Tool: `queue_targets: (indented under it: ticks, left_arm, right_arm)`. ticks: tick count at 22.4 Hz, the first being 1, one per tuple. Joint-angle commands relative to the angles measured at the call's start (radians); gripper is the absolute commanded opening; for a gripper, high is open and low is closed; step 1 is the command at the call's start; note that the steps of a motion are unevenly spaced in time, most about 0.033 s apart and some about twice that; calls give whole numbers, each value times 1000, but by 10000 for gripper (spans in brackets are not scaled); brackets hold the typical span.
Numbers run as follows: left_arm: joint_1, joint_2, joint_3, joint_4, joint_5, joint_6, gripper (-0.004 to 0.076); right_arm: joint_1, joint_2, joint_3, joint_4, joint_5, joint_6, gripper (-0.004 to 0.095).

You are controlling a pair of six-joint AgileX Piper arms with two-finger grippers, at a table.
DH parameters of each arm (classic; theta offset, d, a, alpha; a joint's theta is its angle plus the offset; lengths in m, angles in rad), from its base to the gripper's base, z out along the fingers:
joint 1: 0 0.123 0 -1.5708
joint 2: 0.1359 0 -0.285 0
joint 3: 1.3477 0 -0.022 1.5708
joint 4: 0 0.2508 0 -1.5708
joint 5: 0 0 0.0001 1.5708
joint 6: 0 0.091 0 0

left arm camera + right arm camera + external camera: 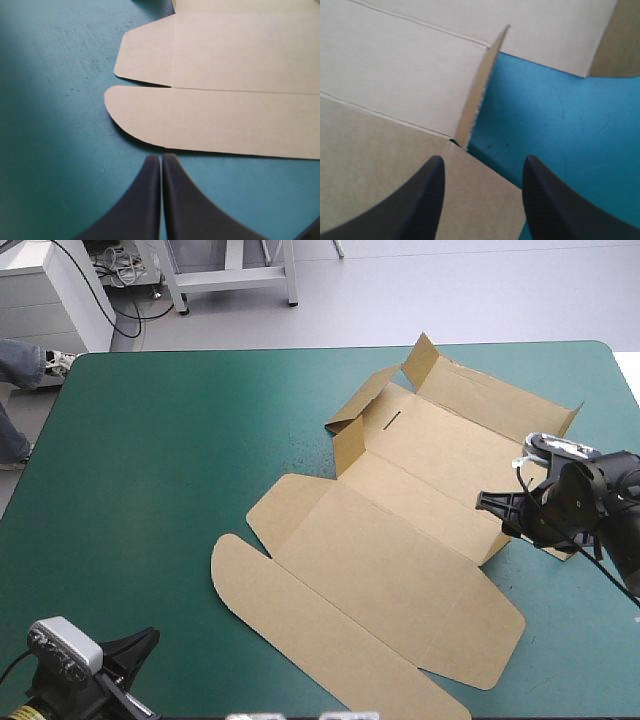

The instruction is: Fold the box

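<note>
The teal-green table cover [150, 490] is occupied at centre and right by the brown box [400, 540], laid mostly flat with its far flaps raised. The right gripper [482, 170] is about half open over its right edge. The left gripper [161, 160] is closed, just short of the rounded flap [145, 112].

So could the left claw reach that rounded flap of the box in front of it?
Probably yes: only bare teal-green cover lies between the left claw and the rounded flap. The claw is shut, so it must open first.
</note>
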Motion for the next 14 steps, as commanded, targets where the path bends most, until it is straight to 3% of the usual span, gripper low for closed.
queue_targets:
  ticks: [1, 6, 10, 14]
  left_arm:
    - [-4, 16, -22, -12, -65, 1, -8]
    - [-4, 16, -22, -12, -65, 1, -8]
    - [-4, 16, -22, -12, -65, 1, -8]
    - [-4, 16, -22, -12, -65, 1, -8]
  right_arm:
    - [-67, -20, 17, 4, -30, -9, 442]
    - [-197, -16, 17, 155, -94, -77, 442]
    - [-203, 44, 17, 279, -191, -129, 442]
    - [-203, 124, 17, 291, -181, -137, 443]
